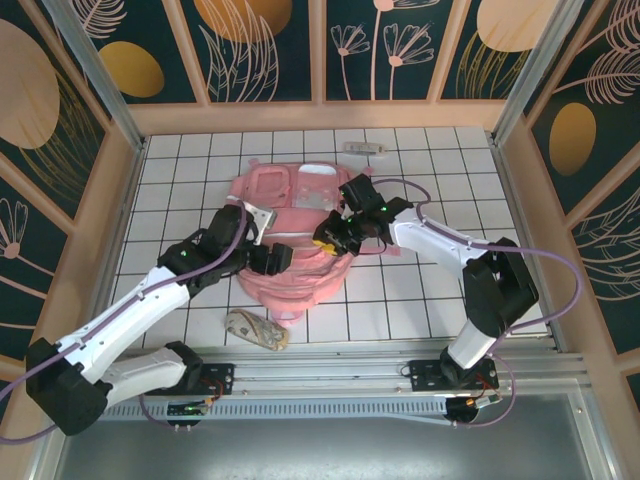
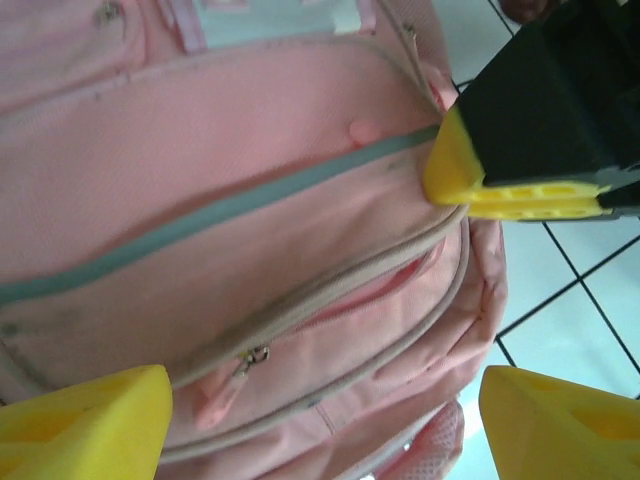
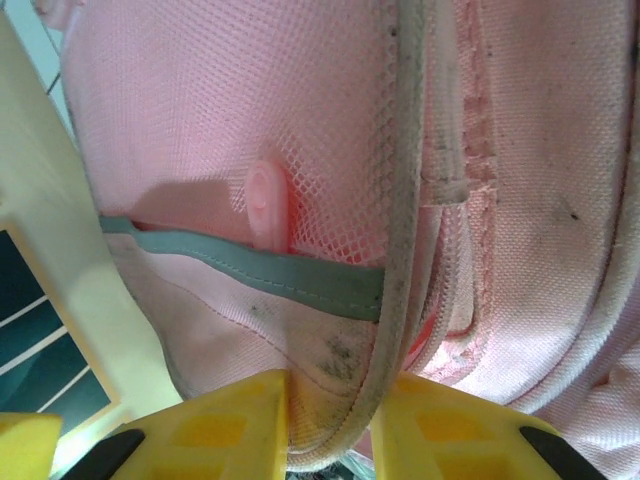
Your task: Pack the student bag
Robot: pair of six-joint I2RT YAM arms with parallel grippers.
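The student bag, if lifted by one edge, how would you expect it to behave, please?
The student bag will probably sag and fold: its soft fabric bunches where it is pinched in the right tool. It lies flat and slack, so it seems light for its size; a push would likely wrinkle or drag it rather than tip it.

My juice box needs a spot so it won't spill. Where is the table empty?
Bare tiles lie left of the student bag, up to the left wall, and in the far right corner by the right wall. The middle is crowded: the left gripper and right gripper meet over the bag, and a pouch sits by the near edge.
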